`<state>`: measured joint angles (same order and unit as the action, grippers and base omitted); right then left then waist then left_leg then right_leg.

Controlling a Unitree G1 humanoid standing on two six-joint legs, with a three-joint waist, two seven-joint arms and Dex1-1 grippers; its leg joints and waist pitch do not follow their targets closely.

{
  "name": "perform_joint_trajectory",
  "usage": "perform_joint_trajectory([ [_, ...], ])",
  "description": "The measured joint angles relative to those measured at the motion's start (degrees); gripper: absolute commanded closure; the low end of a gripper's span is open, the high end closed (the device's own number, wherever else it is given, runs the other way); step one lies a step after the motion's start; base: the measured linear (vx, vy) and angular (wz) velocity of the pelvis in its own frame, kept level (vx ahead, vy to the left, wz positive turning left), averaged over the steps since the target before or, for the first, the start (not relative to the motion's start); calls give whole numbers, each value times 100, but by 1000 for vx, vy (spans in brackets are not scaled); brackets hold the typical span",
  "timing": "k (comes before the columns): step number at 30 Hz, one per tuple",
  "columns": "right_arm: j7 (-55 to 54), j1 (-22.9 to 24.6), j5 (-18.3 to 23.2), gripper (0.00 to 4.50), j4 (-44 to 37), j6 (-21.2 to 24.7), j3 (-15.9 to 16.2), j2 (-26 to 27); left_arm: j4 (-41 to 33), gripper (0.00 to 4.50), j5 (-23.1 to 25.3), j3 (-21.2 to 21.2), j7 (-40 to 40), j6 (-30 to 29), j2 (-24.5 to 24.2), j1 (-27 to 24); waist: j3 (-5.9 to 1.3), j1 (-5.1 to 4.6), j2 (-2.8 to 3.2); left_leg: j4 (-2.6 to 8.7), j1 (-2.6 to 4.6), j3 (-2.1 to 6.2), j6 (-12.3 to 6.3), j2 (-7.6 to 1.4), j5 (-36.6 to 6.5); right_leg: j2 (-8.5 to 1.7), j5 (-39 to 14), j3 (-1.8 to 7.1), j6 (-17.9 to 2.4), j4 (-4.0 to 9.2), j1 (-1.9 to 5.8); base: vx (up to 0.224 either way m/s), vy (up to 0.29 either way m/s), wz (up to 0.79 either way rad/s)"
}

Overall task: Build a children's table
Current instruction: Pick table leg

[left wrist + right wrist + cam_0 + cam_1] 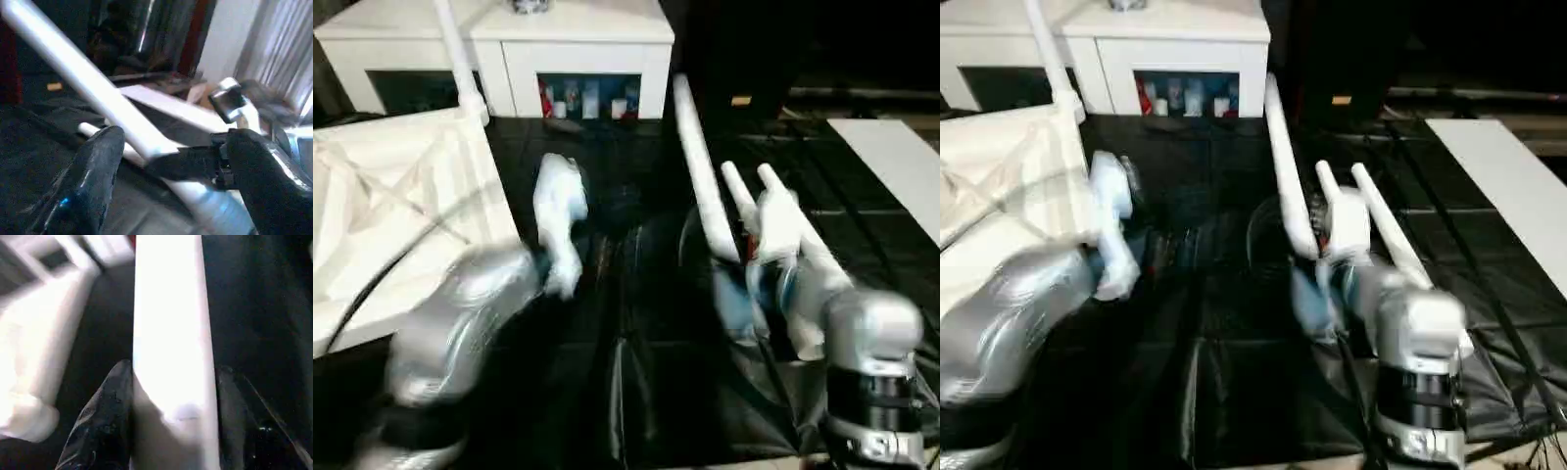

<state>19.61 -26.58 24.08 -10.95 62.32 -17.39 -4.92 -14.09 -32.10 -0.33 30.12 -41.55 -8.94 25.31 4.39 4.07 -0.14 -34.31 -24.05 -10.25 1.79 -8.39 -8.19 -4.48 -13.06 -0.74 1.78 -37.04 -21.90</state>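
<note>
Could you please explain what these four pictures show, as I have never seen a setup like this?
It is a humanoid robot with two silver arms assembling a children's table. Two pictures come from cameras in its head, looking down over the forearms; the other two come from a camera on each wrist. On the dark floor covering lies the white tabletop upside down, one leg already standing in a corner socket. Two loose legs lie further right. The right gripper is closed on another leg, its black fingers on either side. The left gripper is open, holding nothing. Behind stands a white cabinet.
</note>
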Motion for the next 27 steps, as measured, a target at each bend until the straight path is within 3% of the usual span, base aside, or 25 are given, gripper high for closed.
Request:
perform_joint_trajectory([
  [9, 710, 115, 1215, 268, -349, 139, -547, 166, 694, 0, -676, 673, -823, -758, 742, 877, 1, 110, -1, 2, -9, -1, -4, -7, 2, 2, 0, -7, 3, 12, -5, 0, 0, 0],
  [20, 1042, 439, 1681, 268, -809, 250, -216, -49, 1021, 0, -1676, 1258, -1136, -1441, 1099, 1370, 2, 116, 0, 4, -12, -1, -4, -7, 2, 2, 0, -8, 4, 31, 0, 0, 0, 0],
  [25, 1112, 573, 1642, 268, -925, 199, 135, -240, 1072, 0, -1640, 1215, -1230, -1521, 1042, 1368, 2, 114, 0, 13, -12, -1, -4, -7, 1, 2, 1, -9, 10, 43, 0, 0, 0, 0],
  [27, 1107, 628, 1406, 268, -967, 18, 418, -373, 1143, 0, -1499, 1165, -1362, -1513, 1028, 1369, 3, 115, 1, 15, -12, -1, -4, -7, 1, 2, 1, -9, 22, 49, 1, 0, 0, 0],
])
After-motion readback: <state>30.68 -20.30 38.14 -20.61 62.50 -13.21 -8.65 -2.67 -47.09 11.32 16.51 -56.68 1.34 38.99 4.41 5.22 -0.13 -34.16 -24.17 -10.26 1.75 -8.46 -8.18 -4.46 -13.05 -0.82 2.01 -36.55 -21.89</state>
